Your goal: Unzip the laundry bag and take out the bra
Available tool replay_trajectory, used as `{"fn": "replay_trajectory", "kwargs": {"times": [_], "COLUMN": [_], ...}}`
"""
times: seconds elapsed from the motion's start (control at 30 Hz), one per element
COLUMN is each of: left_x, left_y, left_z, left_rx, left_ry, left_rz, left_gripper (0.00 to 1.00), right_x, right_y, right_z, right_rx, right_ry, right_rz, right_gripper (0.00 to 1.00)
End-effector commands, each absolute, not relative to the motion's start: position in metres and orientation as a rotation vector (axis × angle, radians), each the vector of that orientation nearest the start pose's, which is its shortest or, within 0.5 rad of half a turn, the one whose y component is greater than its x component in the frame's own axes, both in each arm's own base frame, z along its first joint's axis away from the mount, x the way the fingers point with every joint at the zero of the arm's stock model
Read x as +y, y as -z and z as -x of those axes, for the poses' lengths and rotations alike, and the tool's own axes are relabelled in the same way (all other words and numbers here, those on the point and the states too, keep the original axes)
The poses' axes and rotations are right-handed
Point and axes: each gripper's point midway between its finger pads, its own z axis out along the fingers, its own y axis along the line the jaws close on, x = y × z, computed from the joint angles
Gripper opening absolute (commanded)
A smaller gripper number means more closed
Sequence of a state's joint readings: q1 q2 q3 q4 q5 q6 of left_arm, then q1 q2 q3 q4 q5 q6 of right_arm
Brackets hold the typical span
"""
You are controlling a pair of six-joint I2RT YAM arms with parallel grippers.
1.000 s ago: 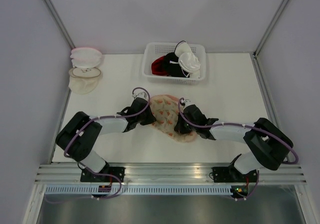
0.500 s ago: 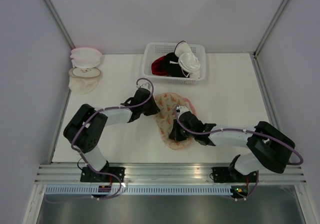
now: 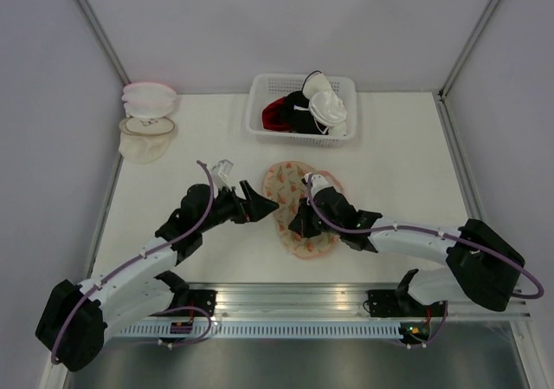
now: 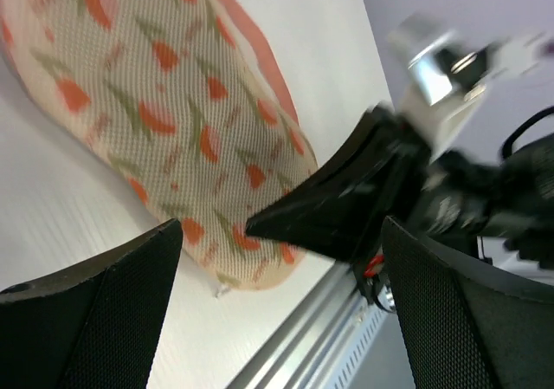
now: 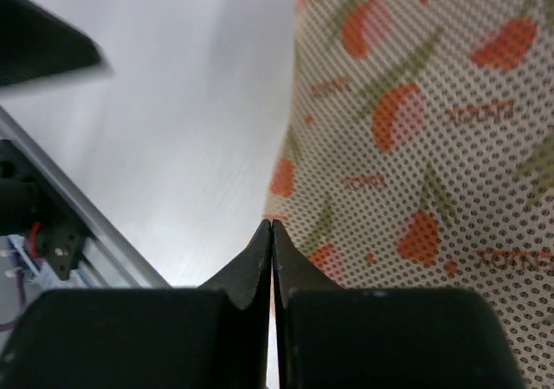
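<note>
The laundry bag (image 3: 290, 181), a beige floral mesh pouch with pink trim, lies flat in the middle of the table. My right gripper (image 3: 294, 226) is shut and empty just above its near-left edge. In the right wrist view the closed tips (image 5: 273, 224) meet over the rim of the laundry bag (image 5: 415, 103). My left gripper (image 3: 260, 205) stands open just left of the bag and touches nothing. In the left wrist view the wide-apart left gripper (image 4: 281, 233) frames the laundry bag (image 4: 173, 120) and the black right gripper (image 4: 346, 198). The bra is hidden.
A white lattice basket (image 3: 260, 103) holding red, black and white garments stands behind the bag. A pink pouch (image 3: 149, 99) and a white pouch (image 3: 147, 138) lie at the far left. The metal rail (image 3: 294, 301) runs along the near table edge.
My left gripper has opened and lifted off the bag, the arm swinging down and outward. The right gripper stays shut above the bag, which has shifted slightly toward the near edge.
</note>
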State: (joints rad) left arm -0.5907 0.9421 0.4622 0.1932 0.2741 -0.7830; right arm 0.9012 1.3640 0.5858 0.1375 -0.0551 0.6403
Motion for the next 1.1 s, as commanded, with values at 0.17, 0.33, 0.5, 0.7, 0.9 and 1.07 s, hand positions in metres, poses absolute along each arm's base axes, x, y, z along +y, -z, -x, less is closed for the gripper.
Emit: {"fn": "replay_trajectory", "kwargs": {"times": [0.17, 0.33, 0.5, 0.7, 0.9, 1.07], "left_x": [-0.256, -0.267, -0.285, -0.291, -0.293, -0.304], "left_y": [-0.118, -0.114, -0.111, -0.069, -0.045, -0.032], "left_z": [-0.149, -0.141, -0.155, -0.173, -0.193, -0.21], "left_rx": [2.105, 2.102, 2.114, 2.262, 2.278, 2.26], "left_ry": [1.547, 1.637, 1.652, 1.54, 1.429, 1.426], "left_rz": [0.078, 0.091, 0.11, 0.253, 0.296, 0.32], "left_gripper": [1.0, 1.0, 0.98, 0.85, 0.82, 0.79], "right_x": [0.313, 0.29, 0.275, 0.265, 0.259, 0.259], "right_y": [-0.163, -0.177, -0.171, -0.164, -0.159, -0.159], "right_z": [-0.206, -0.203, -0.193, -0.182, -0.171, -0.163], "right_rx": [2.101, 2.063, 2.084, 2.097, 2.103, 2.105], "right_ry": [-0.996, -0.944, -0.926, -0.917, -0.934, -0.938], "right_rz": [0.332, 0.268, 0.233, 0.204, 0.184, 0.19], "right_gripper": [0.41, 0.54, 0.53, 0.56, 0.62, 0.6]}}
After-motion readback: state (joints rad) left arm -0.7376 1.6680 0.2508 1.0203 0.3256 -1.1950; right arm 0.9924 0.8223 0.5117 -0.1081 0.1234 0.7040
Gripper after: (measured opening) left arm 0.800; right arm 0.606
